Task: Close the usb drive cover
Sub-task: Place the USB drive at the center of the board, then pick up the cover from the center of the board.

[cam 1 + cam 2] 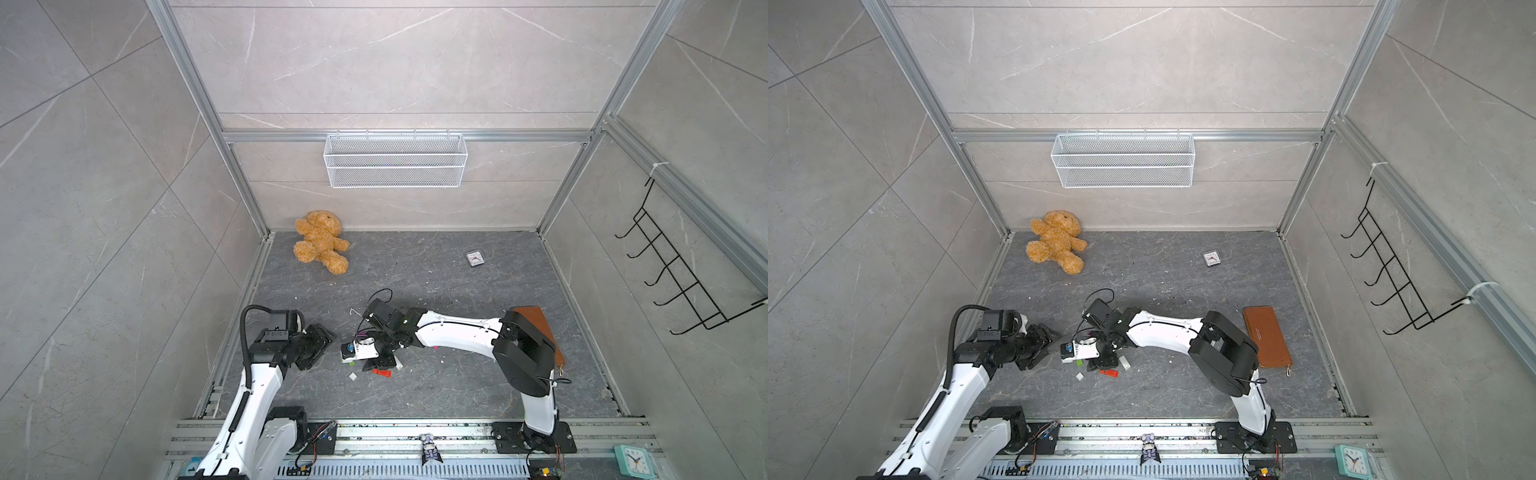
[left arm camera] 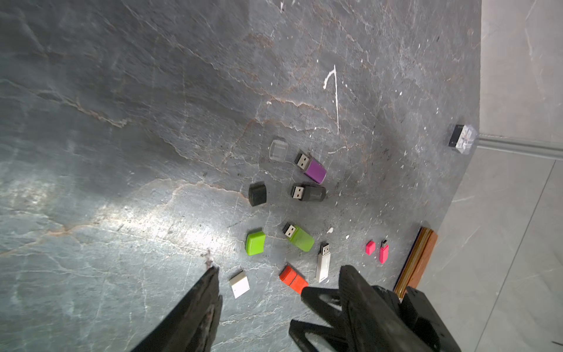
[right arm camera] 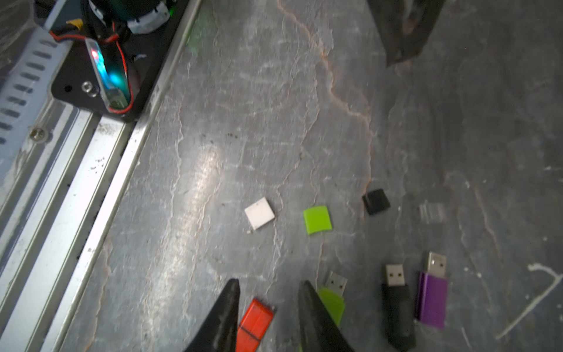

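Right wrist view: right end effector point(image 3: 269, 282) half-open astride red usb drive point(image 3: 257, 317), gripping nothing, gaps either side.

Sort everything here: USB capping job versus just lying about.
Job: purple drive, black drive, green drive, silver drive, orange drive, pink drive, clear cap, black cap, green cap, white cap, pink cap.
Lying about: teddy, wallet, small clock, teal clock, basket, hooks.

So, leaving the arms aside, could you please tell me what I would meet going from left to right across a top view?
teddy bear → small clock → brown wallet → black hook rack
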### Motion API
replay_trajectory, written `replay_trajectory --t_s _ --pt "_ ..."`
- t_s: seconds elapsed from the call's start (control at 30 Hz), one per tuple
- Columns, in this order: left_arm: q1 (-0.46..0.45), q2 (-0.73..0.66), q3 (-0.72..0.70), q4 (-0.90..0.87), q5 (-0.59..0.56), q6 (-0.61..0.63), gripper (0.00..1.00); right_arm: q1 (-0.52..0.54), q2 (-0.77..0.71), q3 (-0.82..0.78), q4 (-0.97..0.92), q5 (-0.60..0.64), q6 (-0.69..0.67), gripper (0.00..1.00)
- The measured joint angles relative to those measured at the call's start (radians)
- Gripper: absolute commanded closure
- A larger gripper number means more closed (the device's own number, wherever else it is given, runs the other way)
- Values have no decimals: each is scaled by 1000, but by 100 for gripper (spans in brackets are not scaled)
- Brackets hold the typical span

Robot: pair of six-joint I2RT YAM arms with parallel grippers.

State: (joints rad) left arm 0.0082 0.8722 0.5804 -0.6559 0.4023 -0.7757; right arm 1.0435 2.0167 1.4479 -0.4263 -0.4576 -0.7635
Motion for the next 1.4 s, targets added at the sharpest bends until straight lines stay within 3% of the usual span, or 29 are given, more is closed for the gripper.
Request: replay_trajectory --t_s 0.17,0.43,1.4 --pt "57 26 0 16 62 5 35 26 82 97 -18 -30 -53 63" --pt "65 28 -1 35 109 9 35 54 172 175 -79 -48 -118 62" --pt "65 35 -20 62 145 10 35 54 252 249 -171 -11 -184 61"
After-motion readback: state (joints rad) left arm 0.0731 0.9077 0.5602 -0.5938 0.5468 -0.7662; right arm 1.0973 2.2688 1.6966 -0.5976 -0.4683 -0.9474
